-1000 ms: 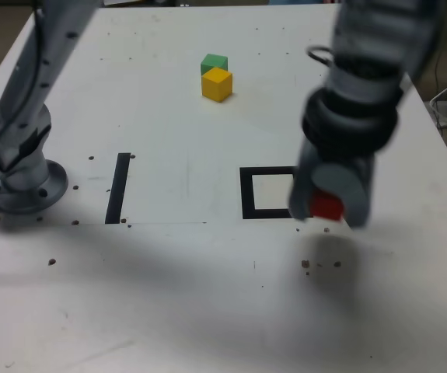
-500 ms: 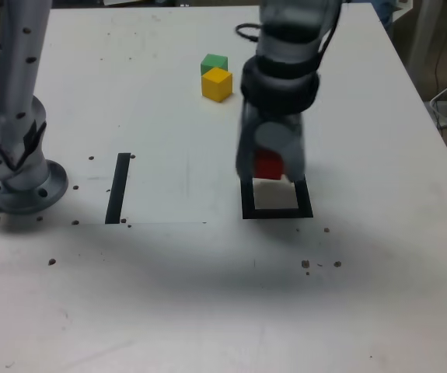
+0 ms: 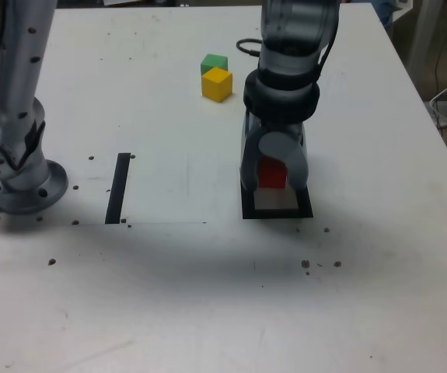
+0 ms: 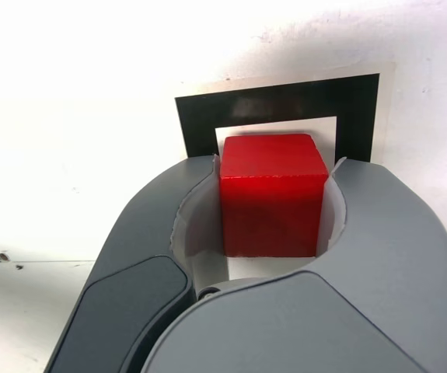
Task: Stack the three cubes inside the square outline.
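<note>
Over the square outline (image 3: 304, 205), the gripper (image 3: 272, 180) has its jaws closed about the red cube (image 3: 271, 174), one on each side of it. In the wrist view the cube sits upright between the fingertips, with a top and one side face in sight, and white ground shows beyond it, framed by black tape. Whether its base touches the table (image 3: 169, 311) or hangs a little above cannot be told from either view.

Outward from the outline, the yellow cube (image 3: 217, 85) and the green cube (image 3: 214, 62) lie well apart from the gripper, toward the far edge of the table. Yellow is the nearer of the two to the exterior view's camera and hides part of green; whether they touch is unclear. A black strip (image 3: 118, 188) lies on the exterior view's left, between the arm's base (image 3: 22, 186) and the outline.

The step in hand looks to be setting the red cube down as the bottom of the stack. What comes next probably calls for centring it in the white, lowering until it bears on the table, then opening gently and rising straight up. Opening too high could let it drop askew, and a sideways brush could push it onto the tape.
</note>
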